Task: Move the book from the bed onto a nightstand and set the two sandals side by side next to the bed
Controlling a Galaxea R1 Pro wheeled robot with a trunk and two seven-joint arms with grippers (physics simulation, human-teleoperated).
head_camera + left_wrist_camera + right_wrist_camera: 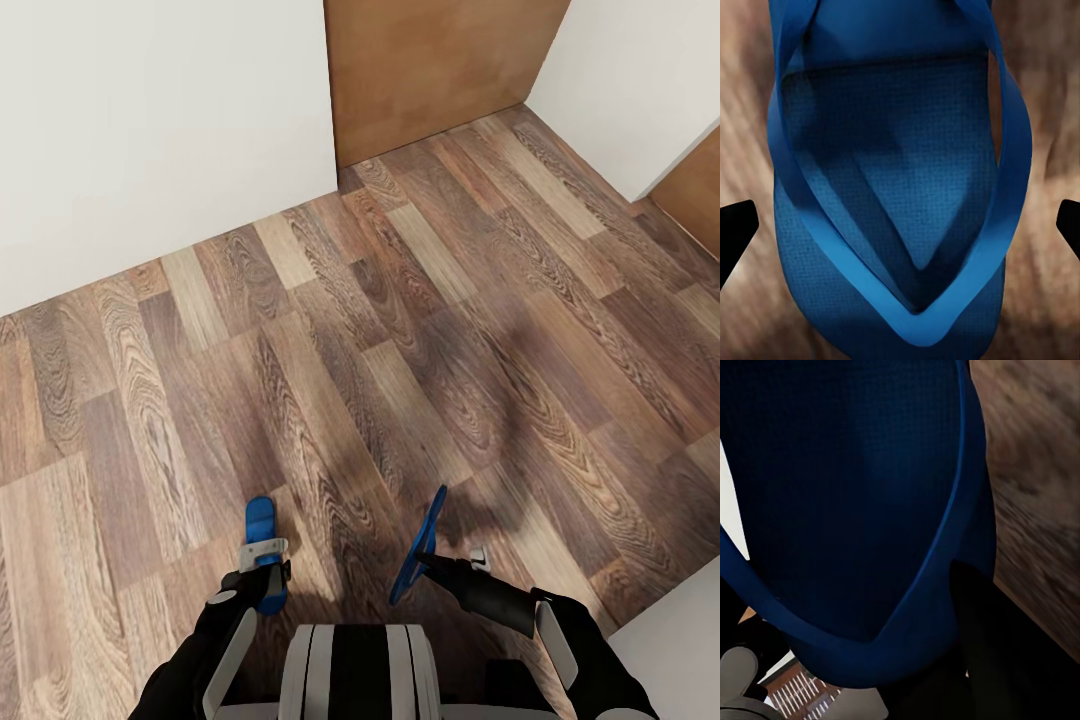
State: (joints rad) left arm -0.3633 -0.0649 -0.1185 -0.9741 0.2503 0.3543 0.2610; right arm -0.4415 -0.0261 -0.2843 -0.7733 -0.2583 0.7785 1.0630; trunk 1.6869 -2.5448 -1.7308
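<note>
The left end effector (262, 570) was open around one blue sandal (262, 530), which pointed forward and roughly flat on the wooden floor (420, 330); in the left wrist view the sandal's strapped face (900, 187) lay between the two dark fingertips (735, 229). The right end effector (425, 560) was clamped on the second sandal (420, 545), held on edge and tilted, close beside the first. A white wall (150, 130) and a brown door (430, 70) stood ahead.

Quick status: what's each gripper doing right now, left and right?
Left gripper: open around a blue sandal, roughly flat on the floor.
Right gripper: closed on the other sandal, held on edge.
</note>
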